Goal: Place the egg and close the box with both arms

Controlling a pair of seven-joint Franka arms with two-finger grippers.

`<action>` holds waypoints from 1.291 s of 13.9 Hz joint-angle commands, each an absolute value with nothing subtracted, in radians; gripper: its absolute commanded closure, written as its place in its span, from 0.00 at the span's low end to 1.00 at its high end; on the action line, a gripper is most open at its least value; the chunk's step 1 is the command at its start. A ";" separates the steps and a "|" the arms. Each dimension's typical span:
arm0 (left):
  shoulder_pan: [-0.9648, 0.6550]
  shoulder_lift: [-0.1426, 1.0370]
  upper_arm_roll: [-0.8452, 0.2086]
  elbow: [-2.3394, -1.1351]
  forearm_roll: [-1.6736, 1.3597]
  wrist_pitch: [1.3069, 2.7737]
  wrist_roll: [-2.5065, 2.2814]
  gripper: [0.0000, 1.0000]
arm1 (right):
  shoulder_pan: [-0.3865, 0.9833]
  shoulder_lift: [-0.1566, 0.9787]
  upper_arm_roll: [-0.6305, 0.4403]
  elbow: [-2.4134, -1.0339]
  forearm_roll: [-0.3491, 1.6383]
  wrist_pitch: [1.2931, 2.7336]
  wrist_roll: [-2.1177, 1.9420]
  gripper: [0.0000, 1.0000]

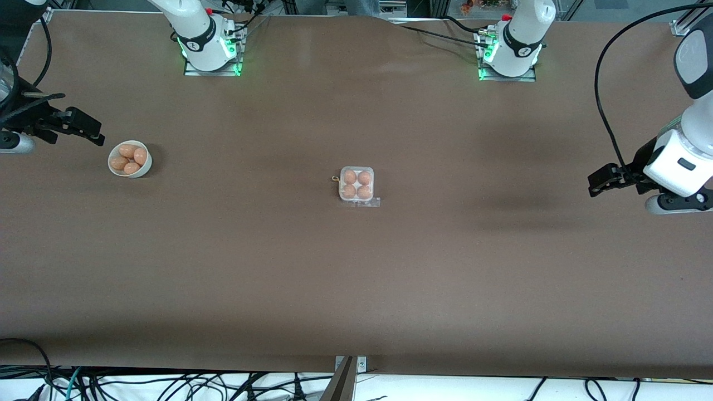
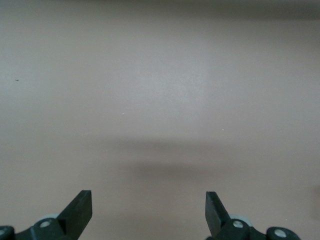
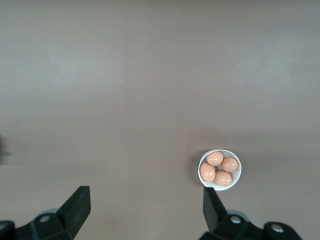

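Taken across the front view from the right arm's end, the right gripper (image 1: 92, 133) is seen first, up in the air just off the white bowl (image 1: 114, 169), at about ten o'clock from it. Its fingers are spread wide and hold nothing. Four orange-brown eggs (image 1: 129, 159) are heaped in the bowl, touching one another; in the right wrist view the bowl (image 3: 238, 177) is seen just past the fingertips.

At the middle of the table the box (image 1: 357, 184) is found, with all four cells filled; whether its clear lid is fully shut cannot be told.

At the left arm's end, at roughly three o'clock from the box and well apart from it, the left gripper (image 1: 599, 184) is held over bare table, its fingers parted and empty.

An egg is judged light, smooth, slippery and easily cracked; it would best be taken gently across its narrow middle. The box is judged thin and flexible, so its lid should be pressed at the free edge while the tray is steadied.
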State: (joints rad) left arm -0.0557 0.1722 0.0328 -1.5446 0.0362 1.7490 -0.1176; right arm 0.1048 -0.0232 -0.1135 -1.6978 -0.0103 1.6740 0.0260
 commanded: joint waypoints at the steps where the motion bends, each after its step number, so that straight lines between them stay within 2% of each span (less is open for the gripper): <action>1: -0.028 0.121 0.017 -1.604 0.025 1.772 -0.103 0.00 | 0.097 -0.029 -0.106 -1.697 -0.023 1.667 0.026 0.00; 4: -0.029 0.086 0.017 -1.647 0.018 1.779 -0.100 0.00 | 0.097 -0.029 -0.106 -1.697 -0.023 1.664 0.025 0.00; 18: -0.020 0.048 0.040 -1.647 -0.041 1.715 -0.017 0.00 | 0.097 -0.029 -0.106 -1.697 -0.023 1.661 0.025 0.00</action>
